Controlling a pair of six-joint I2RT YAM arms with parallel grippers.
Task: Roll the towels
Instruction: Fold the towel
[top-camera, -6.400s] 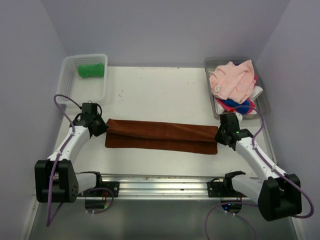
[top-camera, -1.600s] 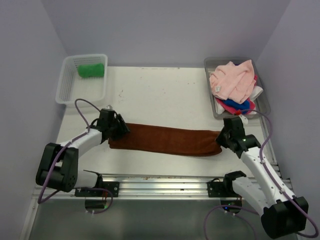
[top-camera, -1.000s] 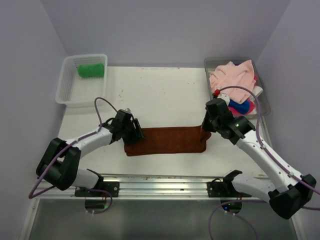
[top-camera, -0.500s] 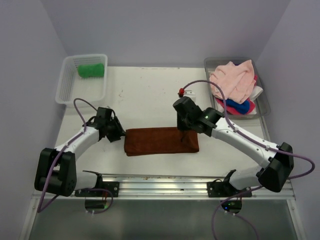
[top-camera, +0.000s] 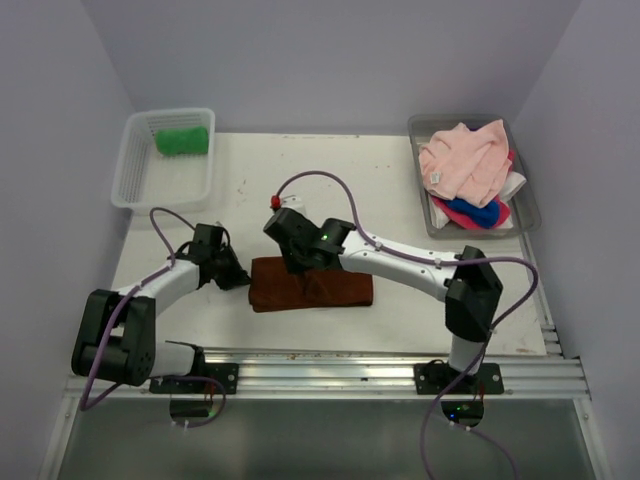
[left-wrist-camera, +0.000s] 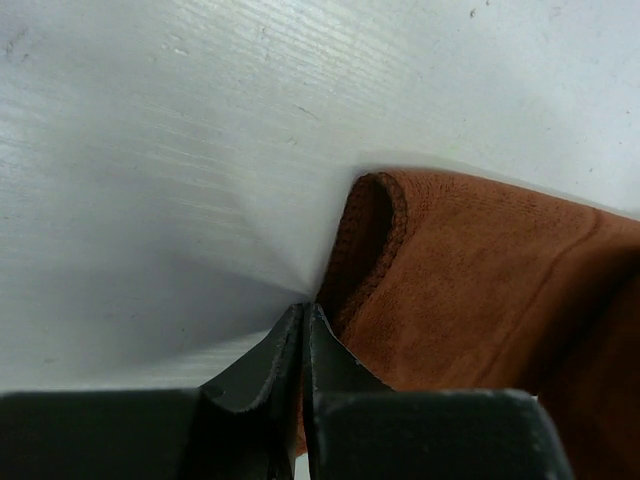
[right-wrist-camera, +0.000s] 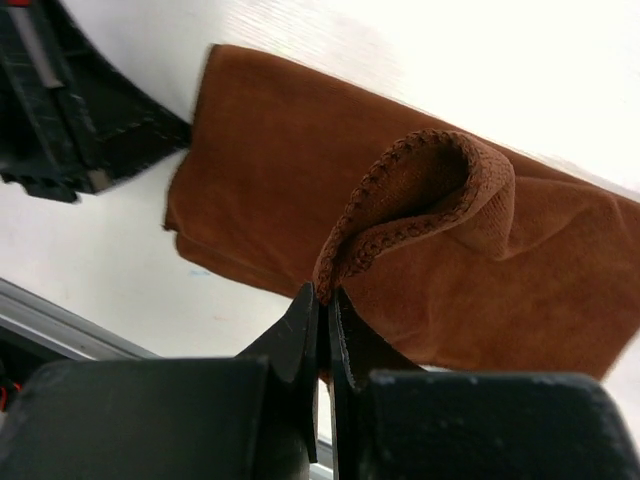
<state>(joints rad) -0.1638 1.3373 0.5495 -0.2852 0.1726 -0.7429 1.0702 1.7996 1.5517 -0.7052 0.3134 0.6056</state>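
Note:
A rust-brown towel lies folded near the table's front. Its right end is lifted and doubled back to the left. My right gripper is shut on the stitched hem of that end and holds it above the lower layer. The jaws pinch the cloth. My left gripper sits low at the towel's left edge, its fingers pressed together at the folded rim with a sliver of brown between them. A green towel lies in the basket. Pink and blue towels fill the tray.
The white mesh basket stands at the back left and the clear grey tray at the back right. A metal rail runs along the near edge. The right arm stretches across the table's middle, its cable looping above it.
My right gripper has carried the towel's end further left, so the towel is shorter. The left gripper has moved in to the left edge and closed.

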